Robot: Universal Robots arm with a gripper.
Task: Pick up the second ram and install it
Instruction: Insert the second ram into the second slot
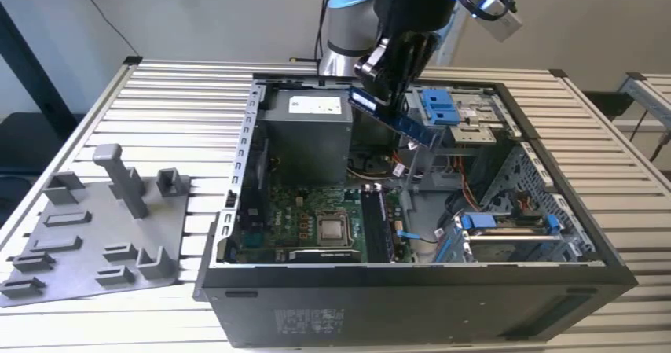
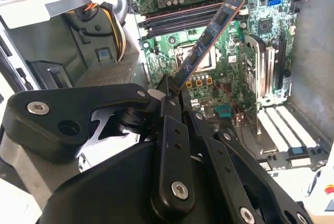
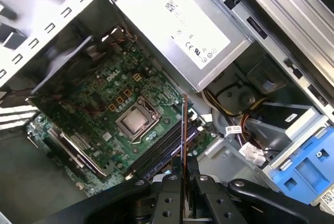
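My gripper hangs over the back of the open computer case, shut on the middle of the second ram. The ram is a long blue-green board with dark chips. It slants down through the fingers, in the air above the inside of the case. In the second wrist view the ram reaches out from the gripper over the motherboard, pointing towards the dark memory slots. In the first wrist view it shows edge-on as a thin bar above the slots, clamped in the gripper.
The grey power supply fills the case's back corner, with the processor on the motherboard below it. Blue drive-bay clips and a drive cage stand on the exterior view's right. A grey plastic fixture with an upright post lies on the table on the left.
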